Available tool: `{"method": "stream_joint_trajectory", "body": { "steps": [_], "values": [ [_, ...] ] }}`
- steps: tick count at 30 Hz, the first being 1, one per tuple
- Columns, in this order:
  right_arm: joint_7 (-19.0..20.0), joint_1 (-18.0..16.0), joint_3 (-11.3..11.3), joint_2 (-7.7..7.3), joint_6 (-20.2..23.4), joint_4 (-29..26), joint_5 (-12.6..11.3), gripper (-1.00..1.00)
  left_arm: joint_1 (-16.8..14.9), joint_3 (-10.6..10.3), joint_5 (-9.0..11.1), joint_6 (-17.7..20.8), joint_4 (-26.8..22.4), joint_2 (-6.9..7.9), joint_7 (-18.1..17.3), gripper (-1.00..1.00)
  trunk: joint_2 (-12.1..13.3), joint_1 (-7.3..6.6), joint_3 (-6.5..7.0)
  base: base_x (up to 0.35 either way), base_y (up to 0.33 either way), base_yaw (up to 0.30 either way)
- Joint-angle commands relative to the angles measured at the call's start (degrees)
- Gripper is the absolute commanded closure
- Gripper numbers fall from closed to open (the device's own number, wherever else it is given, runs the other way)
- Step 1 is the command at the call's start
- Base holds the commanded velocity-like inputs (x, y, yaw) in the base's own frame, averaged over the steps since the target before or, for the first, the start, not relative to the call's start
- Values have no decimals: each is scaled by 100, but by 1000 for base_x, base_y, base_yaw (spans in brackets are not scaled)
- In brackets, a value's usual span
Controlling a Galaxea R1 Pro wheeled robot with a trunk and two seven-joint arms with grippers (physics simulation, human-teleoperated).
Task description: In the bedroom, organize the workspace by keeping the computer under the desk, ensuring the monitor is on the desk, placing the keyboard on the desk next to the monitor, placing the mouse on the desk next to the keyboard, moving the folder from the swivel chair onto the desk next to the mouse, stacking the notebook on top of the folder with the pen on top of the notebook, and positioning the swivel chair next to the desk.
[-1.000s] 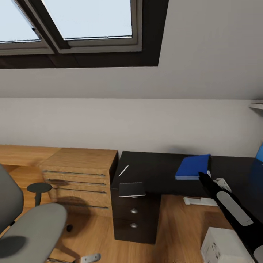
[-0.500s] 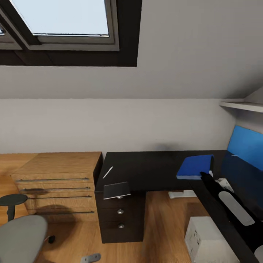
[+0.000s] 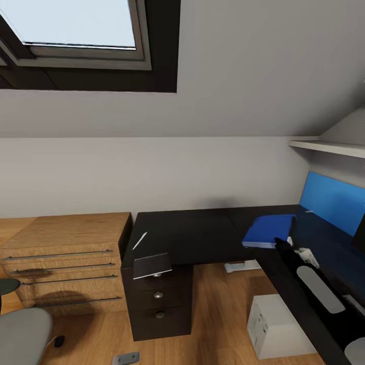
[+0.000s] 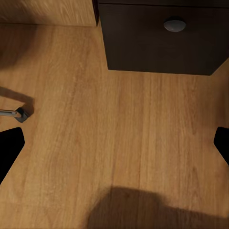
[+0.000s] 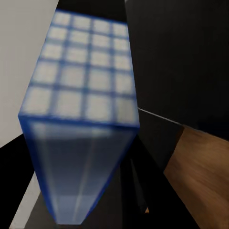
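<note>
The right gripper (image 3: 282,244) is clenched on the folder (image 3: 267,230) and carries it flat above the desk (image 3: 203,233). In the head view the blue folder lies at about 11 o'clock from the fingertips, pointing toward the back wall, and its near edge sits at the tips. The right wrist view shows the same folder (image 5: 83,119) very close and blurred, with the black desk top behind it. The left gripper (image 4: 114,143) hangs low over the wood floor (image 4: 95,119) with its 2 fingers wide apart and nothing between them.

The notebook (image 3: 151,265) lies on the near left corner of the desk, above the black drawers (image 3: 158,304), with its front edge a little over the rim. The pen (image 3: 139,241) lies just behind it, at about 11 o'clock from the notebook, with its long axis running toward 1 o'clock. Both are at about 9 o'clock from the folder and well apart from it.

The computer (image 3: 276,327) stands on the floor under the desk. The chair (image 3: 23,337) shows at the lower left corner, away from the desk.

I judge that the folder must go down along the right wing of the desk, in front of the blue panel (image 3: 332,203), and the right arm is already there. I cannot make out the keyboard and mouse with certainty.
</note>
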Motion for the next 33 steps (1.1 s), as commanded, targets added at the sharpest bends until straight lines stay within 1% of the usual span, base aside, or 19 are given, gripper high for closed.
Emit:
{"method": "stream_joint_trajectory", "body": {
  "steps": [1, 2, 3, 4, 5, 6, 8, 9, 11, 13, 14, 17, 20, 24, 28, 33],
  "values": [
    [-31, -6, 24, 52, -263, 11, -51, 100, -6, -49, 58, -29, 1, 3, 35, -100, -5, 0, -8, 0, 0, -4],
    [-36, -8, 27, 124, -525, 28, -50, 100, -6, -49, 58, -29, 2, 3, 35, -100, -5, 0, -8, 0, 0, -2],
    [-37, -11, 29, 227, -819, 39, -50, 100, -6, -49, 58, -29, 2, 3, 35, -100, -5, 0, -8, 0, 0, -2],
    [-39, -11, 29, 293, -973, 43, -52, 100, -6, -49, 58, -29, 2, 3, 35, -100, -5, 0, -8, 0, 0, -1],
    [-43, -13, 23, 518, -1415, 55, -55, 100, -6, -49, 58, -29, 2, 3, 35, -100, -5, 0, -8, 0, 0, 0],
    [-43, -14, 20, 594, -1550, 56, -56, 100, -6, -49, 58, -29, 2, 3, 35, -100, -5, 0, -8, 0, 0, 0],
    [-45, -15, 15, 841, -1966, 62, -57, 100, -6, -49, 58, -34, 2, 2, 35, -100, -5, 0, -8, 0, 0, 0],
    [-46, -15, 13, 920, -2093, 64, -58, 100, -6, -51, 58, -35, 2, -1, 35, -100, -5, 0, -8, 0, 0, 0],
    [-46, -18, 12, 991, -2205, 72, -57, 100, -6, -54, 58, -36, 2, -3, 35, -100, -5, 0, -8, 0, 0, 0],
    [-46, -20, 12, 1018, -2247, 103, -56, 100, -6, -55, 58, -37, 2, -4, 35, -100, -5, 0, -8, 0, 0, 0],
    [-46, -28, 11, 1043, -2288, 222, -53, 100, -6, -57, 58, -37, 2, -5, 35, -100, -5, 0, -8, 0, 0, 0],
    [-46, -113, 15, 1096, -2399, 840, -51, 100, -6, -57, 58, -35, 2, -6, 35, -100, -5, 0, -8, 0, 0, 0],
    [-41, -441, 18, 1223, -2624, 1515, -50, 100, -6, -58, 58, -31, 2, -6, 35, -100, -5, 0, -8, 0, 0, 0],
    [-38, -656, 19, 1293, -2779, 2013, -50, 100, -6, -58, 58, -29, 2, -11, 35, -100, -5, 0, -8, 0, 0, 0],
    [-26, -747, 9, 1302, -2819, 2231, -54, 100, -6, -58, 58, -29, 13, -14, 35, -100, -5, 0, -8, 0, 0, 0],
    [-20, -760, -19, 1304, -2819, 2254, -76, 100, -6, -64, 58, -29, 13, -15, 35, -100, -5, 0, -8, 0, 0, 0]
  ]
}}
